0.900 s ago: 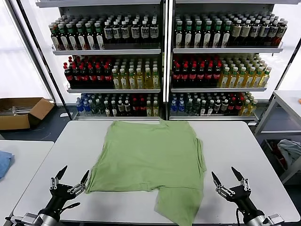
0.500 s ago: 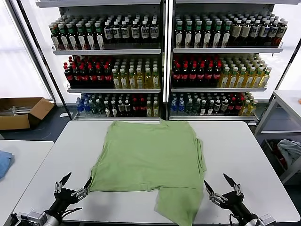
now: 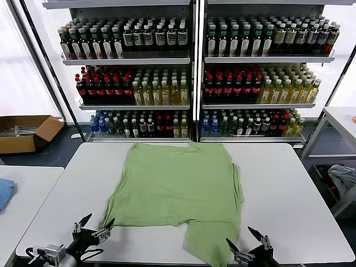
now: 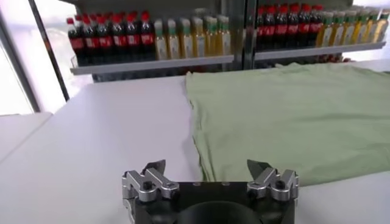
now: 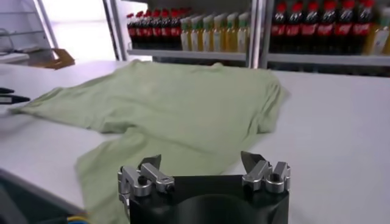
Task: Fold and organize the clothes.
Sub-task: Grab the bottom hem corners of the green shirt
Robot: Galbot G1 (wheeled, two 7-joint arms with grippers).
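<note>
Already the light green shirt (image 3: 178,194) lies flat on the white table (image 3: 289,183), spread across its middle, and it looks partly folded: the outline is roughly square, the sleeves seem turned in along the sides, and one flap of cloth reaches toward the near edge on the robot's right. No collar or logo print shows, so the garment appears to lie face down or with its front folded inward; which of the two cannot be told. The left end effector (image 3: 93,227) hovers low at the near edge, just beside the shirt's near left corner, its fingers spread wide apart and holding nothing. The right end effector (image 3: 248,245) sits low at the near edge too, close to the hanging flap, its fingers likewise wide apart and empty. By the look of it, the task is somewhere in its middle: the side folds seem done, while the near flap is not yet brought up over the body and the final compact fold and tidy placement are left to do. Behind the table stand shelves of bottles (image 3: 194,78), and a cardboard box (image 3: 25,132) rests on the floor to the left.
</note>
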